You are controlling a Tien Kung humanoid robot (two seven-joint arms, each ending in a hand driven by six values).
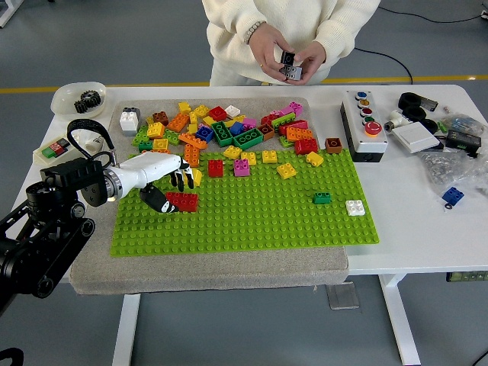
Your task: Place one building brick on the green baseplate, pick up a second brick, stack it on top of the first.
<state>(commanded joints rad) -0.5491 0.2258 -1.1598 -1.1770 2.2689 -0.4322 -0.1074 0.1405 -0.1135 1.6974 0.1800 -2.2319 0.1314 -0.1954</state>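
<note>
The left hand [166, 183] holds a red brick [183, 201] down on the green baseplate [252, 221] near its left edge, while a person at the desk's [412, 206] far side fingers a small block [290, 67].

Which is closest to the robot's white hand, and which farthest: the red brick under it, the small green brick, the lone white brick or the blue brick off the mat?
From the left hand, in the head view:
1. Red brick, right at the fingers.
2. Green brick, mid-baseplate, to the right.
3. White brick, near the baseplate's right edge.
4. Blue brick, on the bare table, far right.
</note>
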